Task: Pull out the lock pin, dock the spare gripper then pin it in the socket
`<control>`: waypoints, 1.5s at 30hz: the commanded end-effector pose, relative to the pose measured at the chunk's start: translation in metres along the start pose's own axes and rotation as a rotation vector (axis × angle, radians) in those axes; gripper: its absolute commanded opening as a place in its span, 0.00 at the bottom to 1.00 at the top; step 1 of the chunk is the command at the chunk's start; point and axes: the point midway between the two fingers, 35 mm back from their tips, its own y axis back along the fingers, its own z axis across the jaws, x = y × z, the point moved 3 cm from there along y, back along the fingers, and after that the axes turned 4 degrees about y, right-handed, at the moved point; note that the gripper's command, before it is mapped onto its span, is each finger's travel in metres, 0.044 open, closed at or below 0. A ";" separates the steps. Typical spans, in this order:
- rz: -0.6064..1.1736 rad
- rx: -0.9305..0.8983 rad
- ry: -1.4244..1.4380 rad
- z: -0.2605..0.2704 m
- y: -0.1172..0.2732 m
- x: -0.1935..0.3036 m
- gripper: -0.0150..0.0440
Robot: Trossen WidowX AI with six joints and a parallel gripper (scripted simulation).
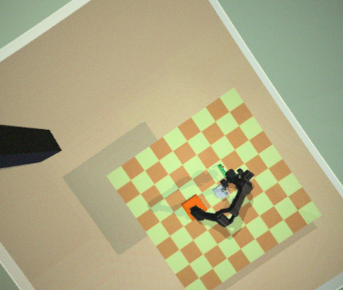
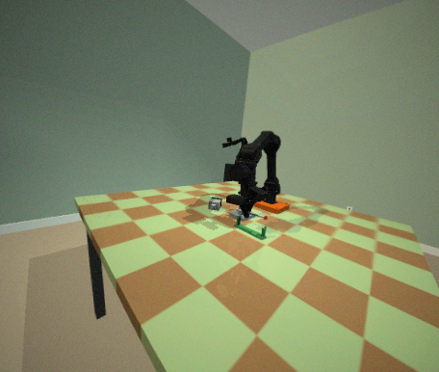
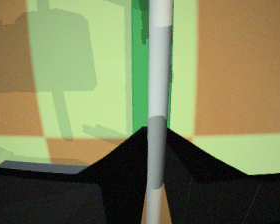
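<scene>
My gripper (image 2: 246,215) (image 3: 153,133) points down, shut on the lock pin (image 2: 266,218) (image 3: 160,75), a thin grey rod with a red end. The pin is held level above the table, over the green stand (image 1: 221,169) (image 2: 250,230) in the wrist view. The green stand is a narrow bar with a short upright at each end. The mount's pale grey base (image 1: 218,192) lies beside the fingers, and the arm hides its socket in the exterior view. The spare gripper (image 2: 215,203), a small grey block, sits on the table, away from my fingers.
The arm rises from an orange base (image 1: 193,203) (image 2: 275,207) and bends over the mount. A checkered table top (image 1: 192,144) (image 2: 242,248) bears everything. A small white piece (image 2: 349,208) shows at the table's far right in the exterior view.
</scene>
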 end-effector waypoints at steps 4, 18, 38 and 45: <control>0.000 -0.001 0.005 0.002 -0.012 0.002 0.25; -0.001 0.007 0.004 0.002 -0.032 0.004 0.25; -0.001 0.008 0.005 0.002 -0.036 0.004 0.25; -0.001 0.008 0.005 0.002 -0.036 0.004 0.25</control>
